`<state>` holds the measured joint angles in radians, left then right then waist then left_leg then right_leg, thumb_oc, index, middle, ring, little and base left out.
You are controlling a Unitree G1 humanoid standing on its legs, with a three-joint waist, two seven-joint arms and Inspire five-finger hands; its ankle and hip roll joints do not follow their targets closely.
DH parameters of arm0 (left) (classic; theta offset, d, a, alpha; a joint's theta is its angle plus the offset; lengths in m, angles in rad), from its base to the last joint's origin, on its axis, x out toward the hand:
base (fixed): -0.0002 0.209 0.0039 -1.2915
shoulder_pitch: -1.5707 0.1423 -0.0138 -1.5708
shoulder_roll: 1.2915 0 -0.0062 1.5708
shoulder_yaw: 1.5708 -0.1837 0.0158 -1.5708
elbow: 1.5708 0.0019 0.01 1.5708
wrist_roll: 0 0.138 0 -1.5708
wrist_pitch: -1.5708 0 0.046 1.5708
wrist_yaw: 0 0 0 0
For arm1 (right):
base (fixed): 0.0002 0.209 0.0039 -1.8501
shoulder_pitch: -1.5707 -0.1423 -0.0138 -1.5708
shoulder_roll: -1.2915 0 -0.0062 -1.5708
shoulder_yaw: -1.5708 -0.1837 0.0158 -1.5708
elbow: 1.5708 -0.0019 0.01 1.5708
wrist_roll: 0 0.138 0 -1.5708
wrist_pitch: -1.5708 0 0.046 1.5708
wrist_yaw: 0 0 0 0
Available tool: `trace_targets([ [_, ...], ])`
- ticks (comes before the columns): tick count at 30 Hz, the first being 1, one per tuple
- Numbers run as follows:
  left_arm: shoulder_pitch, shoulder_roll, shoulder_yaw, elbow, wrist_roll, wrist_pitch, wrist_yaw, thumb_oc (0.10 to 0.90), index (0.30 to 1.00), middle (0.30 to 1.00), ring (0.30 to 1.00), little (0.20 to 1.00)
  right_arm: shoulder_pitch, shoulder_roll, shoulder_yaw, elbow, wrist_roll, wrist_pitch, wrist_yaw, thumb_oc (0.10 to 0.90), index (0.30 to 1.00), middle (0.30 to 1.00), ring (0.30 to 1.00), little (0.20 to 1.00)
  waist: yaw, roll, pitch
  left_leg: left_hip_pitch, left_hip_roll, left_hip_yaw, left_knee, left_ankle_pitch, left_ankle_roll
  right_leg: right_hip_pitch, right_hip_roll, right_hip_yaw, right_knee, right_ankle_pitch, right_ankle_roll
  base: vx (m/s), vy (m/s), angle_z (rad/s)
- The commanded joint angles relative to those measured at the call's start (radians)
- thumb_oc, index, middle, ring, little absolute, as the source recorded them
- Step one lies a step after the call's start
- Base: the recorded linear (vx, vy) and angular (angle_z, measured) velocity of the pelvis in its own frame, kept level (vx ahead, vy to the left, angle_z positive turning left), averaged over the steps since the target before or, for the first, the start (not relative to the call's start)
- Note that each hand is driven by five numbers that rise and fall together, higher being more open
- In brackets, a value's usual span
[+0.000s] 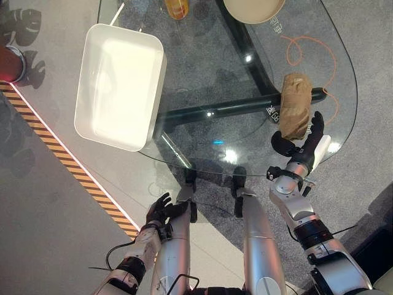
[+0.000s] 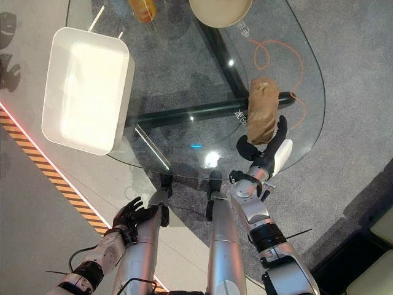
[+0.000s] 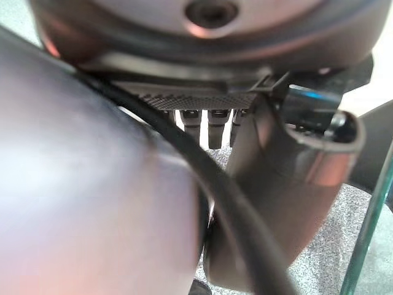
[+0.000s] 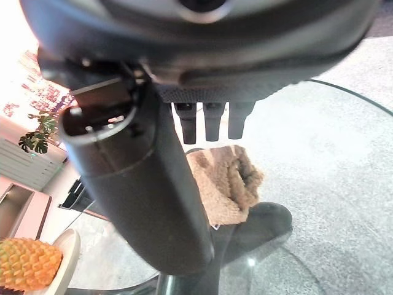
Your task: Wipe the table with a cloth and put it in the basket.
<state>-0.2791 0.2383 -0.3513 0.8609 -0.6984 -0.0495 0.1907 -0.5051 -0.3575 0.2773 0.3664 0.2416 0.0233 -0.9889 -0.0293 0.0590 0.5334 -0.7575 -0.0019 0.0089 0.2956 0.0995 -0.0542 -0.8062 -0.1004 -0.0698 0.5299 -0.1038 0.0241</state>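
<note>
— On the glass table's [image 1: 202, 74] left side, what sits there?
— A white basket [image 1: 120, 86]. My left hand [image 1: 161, 209] hangs low, fingers relaxed, holding nothing.
— And rightward?
— The brown cloth [image 1: 295, 104] lies near the table's right edge; my right hand [image 1: 304, 144], fingers straight, sits just beside it.

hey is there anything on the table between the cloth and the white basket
Nothing visible. The brown cloth lies by the right hand, the white basket sits across the glass table; the bowl stands off that path.

Showroom-like demo space — glass table [image 1: 319, 43], grey carpet [image 1: 368, 141], hazard-striped floor tape [image 1: 67, 157]
</note>
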Motion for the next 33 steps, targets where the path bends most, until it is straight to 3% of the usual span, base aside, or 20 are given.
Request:
trace_targets([
  [1, 0.073, -0.023, -0.05, -0.007, -0.041, 0.023, 0.037, 0.8, 0.9, 0.9, 0.9, 0.9, -0.021, -0.066, -0.018, -0.101, -0.047, -0.012, -0.122, 0.8, 0.9, 0.9, 0.9, 0.9, 0.0, -0.016, -0.013, -0.063, -0.067, 0.078, 0.177, -0.146, 0.076, -0.009, 0.049, -0.029, -0.153, 0.139, -0.004, 0.0, 0.0, 0.0],
  [21, 0.021, -0.019, -0.075, 0.017, -0.073, 0.023, 0.041, 0.8, 0.9, 0.9, 0.9, 0.9, -0.171, -0.13, -0.02, 0.038, 0.019, -0.051, -0.17, 0.8, 0.9, 0.9, 0.9, 0.9, 0.017, 0.012, -0.013, -0.191, -0.069, 0.076, 0.23, -0.154, 0.072, -0.147, 0.034, -0.036, -0.104, 0.15, 0.003, 0.0, 0.0, 0.0],
  [33, 0.014, -0.013, -0.074, 0.029, -0.106, 0.005, 0.029, 0.8, 0.9, 0.9, 0.9, 0.9, -0.215, -0.143, -0.015, 0.128, 0.124, -0.018, -0.134, 0.8, 0.9, 0.9, 0.9, 0.9, 0.024, 0.024, -0.013, -0.235, -0.071, 0.071, 0.245, -0.151, 0.067, -0.194, 0.029, -0.041, -0.085, 0.153, 0.001, 0.0, 0.001, 0.0],
])
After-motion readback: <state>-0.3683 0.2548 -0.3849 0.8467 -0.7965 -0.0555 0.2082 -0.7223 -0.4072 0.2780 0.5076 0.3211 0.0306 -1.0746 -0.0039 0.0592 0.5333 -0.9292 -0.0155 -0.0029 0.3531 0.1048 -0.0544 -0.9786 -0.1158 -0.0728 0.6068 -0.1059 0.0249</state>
